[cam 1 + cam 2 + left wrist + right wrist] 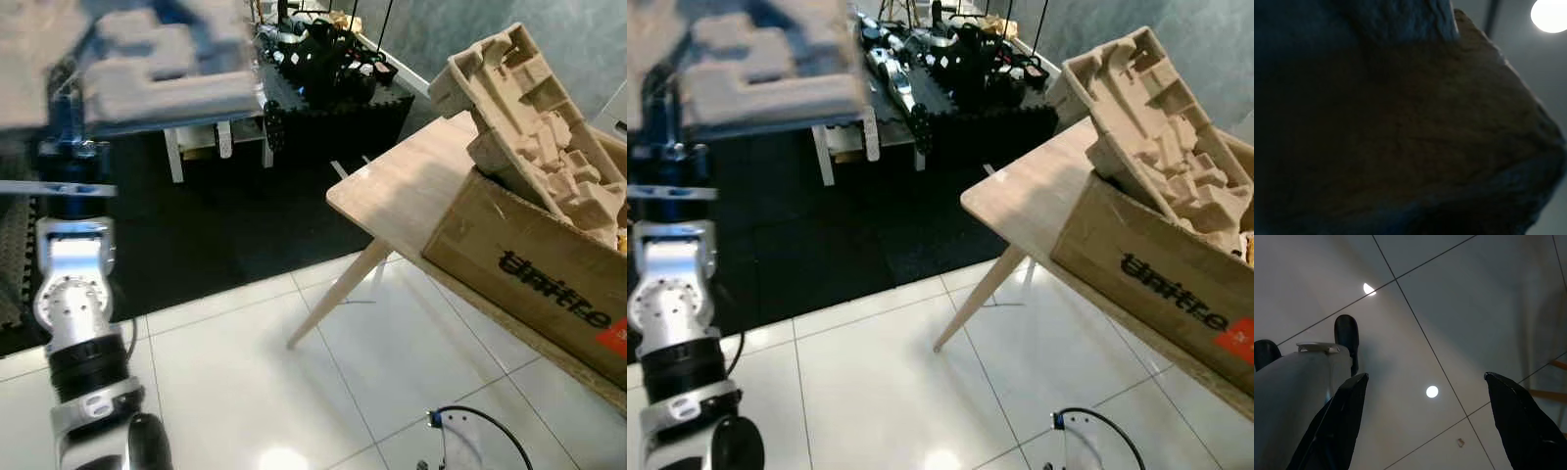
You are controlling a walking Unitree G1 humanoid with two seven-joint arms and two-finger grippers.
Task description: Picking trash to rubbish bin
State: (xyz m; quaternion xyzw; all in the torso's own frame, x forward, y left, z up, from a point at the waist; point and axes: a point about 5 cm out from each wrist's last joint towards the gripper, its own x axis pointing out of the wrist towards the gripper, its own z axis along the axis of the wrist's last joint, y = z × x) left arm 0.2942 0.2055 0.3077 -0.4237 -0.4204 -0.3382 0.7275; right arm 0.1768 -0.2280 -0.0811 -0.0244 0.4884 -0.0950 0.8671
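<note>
Holding a pale moulded pulp tray (162, 64) high at head level, the left end effector (69, 147) sits under it, blurred, so I cannot tell how its fingers stand; the left wrist view is dark with the tray's brown underside pressed close. Over to the right, a wooden worktop (402, 186) carries a cardboard box (529, 269) with another pulp insert (534, 127) sticking out. The right end effector (1425, 416) hangs over the white tiled floor (1449, 308), fingers spread wide apart and empty.
</note>
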